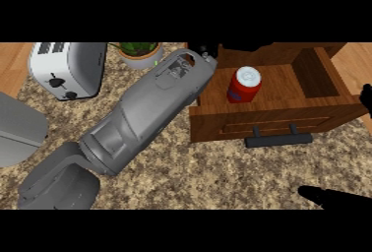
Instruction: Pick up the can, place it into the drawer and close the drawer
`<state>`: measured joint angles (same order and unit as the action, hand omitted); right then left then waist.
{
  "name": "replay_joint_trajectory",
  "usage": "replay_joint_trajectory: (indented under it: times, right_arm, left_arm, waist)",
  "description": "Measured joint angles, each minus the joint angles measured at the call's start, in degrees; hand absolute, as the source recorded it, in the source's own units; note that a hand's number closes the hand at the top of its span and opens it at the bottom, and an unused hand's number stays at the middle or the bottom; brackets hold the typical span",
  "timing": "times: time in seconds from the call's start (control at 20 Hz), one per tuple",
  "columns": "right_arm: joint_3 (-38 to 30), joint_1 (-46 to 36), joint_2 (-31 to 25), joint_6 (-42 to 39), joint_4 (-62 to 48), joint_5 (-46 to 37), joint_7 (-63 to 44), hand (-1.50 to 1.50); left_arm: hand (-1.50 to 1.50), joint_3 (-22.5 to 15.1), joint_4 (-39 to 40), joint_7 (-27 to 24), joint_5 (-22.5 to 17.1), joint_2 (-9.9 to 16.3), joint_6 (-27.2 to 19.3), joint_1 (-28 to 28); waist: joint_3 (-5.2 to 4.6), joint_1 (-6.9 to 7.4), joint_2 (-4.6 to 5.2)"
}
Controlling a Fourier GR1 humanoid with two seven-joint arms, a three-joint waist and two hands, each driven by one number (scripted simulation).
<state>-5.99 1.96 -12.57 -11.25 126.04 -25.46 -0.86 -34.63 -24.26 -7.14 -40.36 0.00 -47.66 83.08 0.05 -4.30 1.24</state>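
Note:
A red can (245, 84) with a white top stands upright inside the open wooden drawer (283, 123), towards its left side. The drawer's black handle (280, 140) faces me. My left forearm runs from the lower left up to the drawer's back left corner. There my left hand (210, 50) shows only as a dark patch behind the wrist, just left of and above the can. My right hand (333, 196) comes in at the lower right corner, open, in front of the drawer and apart from it. One of its fingertips (367, 100) shows at the right edge.
A silver toaster (67, 69) stands at the back left and a potted plant (139, 53) beside it. A grey rounded object (18, 129) sits at the left edge. The counter (210, 177) is speckled brown stone.

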Motion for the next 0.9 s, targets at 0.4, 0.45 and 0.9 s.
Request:
replay_joint_trajectory:
  times: [0.4, 0.45, 0.9]
  right_arm:
    - [7.32, -4.43, -1.97, 4.12, -9.09, -18.38, 0.93, -1.5]
    - [8.36, -4.84, -1.8, 4.91, -10.55, -20.66, 0.71, -1.5]
    - [11.78, -9.37, 1.69, 15.98, -28.61, -33.37, 1.96, -1.5]
  left_arm:
    - [-1.5, -0.04, -1.01, 0.89, -0.27, 0.11, -0.13, -0.03]
    - [-1.5, 0.24, -1.26, 1.19, -0.18, 0.52, 0.27, -0.06]
    - [-1.5, 0.21, -7.3, 6.55, 2.56, 4.25, 0.2, -2.01]
  waist:
    - [-0.02, 2.81, -0.61]
    - [-0.04, 3.24, -0.72]
    - [-0.02, 5.18, -1.3]
